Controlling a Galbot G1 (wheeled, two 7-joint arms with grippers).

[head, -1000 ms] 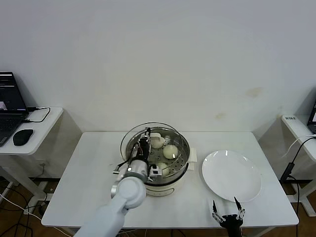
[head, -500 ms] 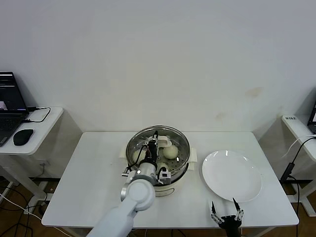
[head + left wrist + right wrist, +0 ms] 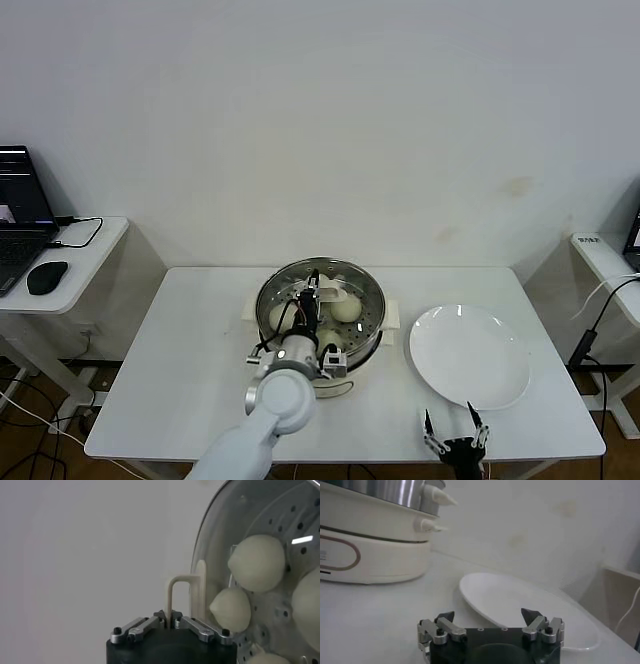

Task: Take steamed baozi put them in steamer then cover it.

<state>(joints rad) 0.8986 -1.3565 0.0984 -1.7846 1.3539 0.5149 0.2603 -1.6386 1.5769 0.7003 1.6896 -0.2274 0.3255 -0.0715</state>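
The steamer, a shiny steel pot on a cream base, stands mid-table. The clear glass cover lies over its mouth, rim lined up with the pot. My left gripper is shut on the cover's cream handle, the thin bar pinched between its jaws. Through the glass I see steamed baozi on the perforated tray: one round bun, a second, a third. My right gripper hovers open at the table's front edge, holding nothing.
An empty white plate lies right of the steamer, just beyond the right gripper. The steamer's base and side handle stand to one side of it. A laptop and mouse sit on a side desk at left.
The left gripper carried the cover from a tilted spot left of centre to right over the steamer and lowered it. The right gripper sank slightly toward the front edge.
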